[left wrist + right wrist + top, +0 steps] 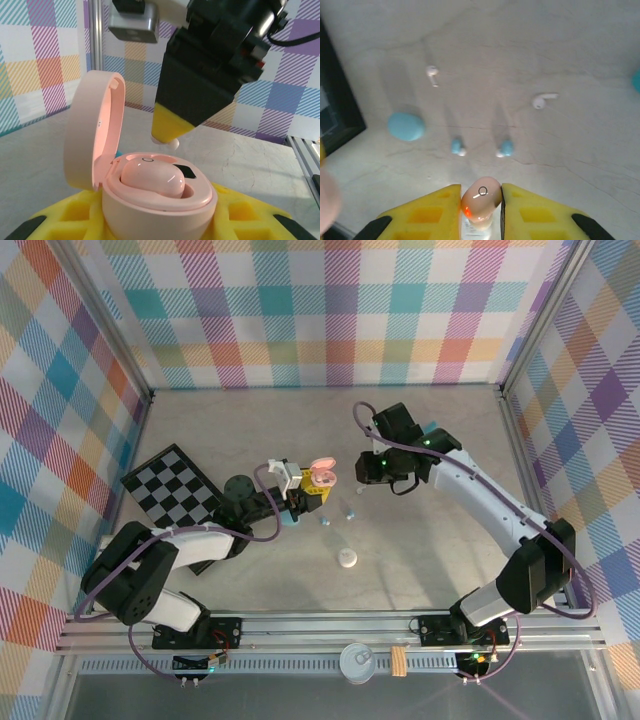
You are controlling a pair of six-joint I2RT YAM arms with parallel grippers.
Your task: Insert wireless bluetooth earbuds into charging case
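Pinching a pink earbud point(481, 197), the right end effector point(480, 204) hovers to the right of the open pink charging case point(167, 201), gripped narrowly by the left end effector point(155, 225); a second pink earbud point(152, 180) sits inside it.

six earbuds point(543, 100), two per colour — three cases point(406, 126)

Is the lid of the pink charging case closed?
No, the lid stands open, with one pink earbud seated inside the case.

Pink case point(150, 222) open, one bud point(152, 181) seated
Second pink bud point(481, 200) gripped to the right; blue buds point(456, 146), white buds point(432, 74) lie loose
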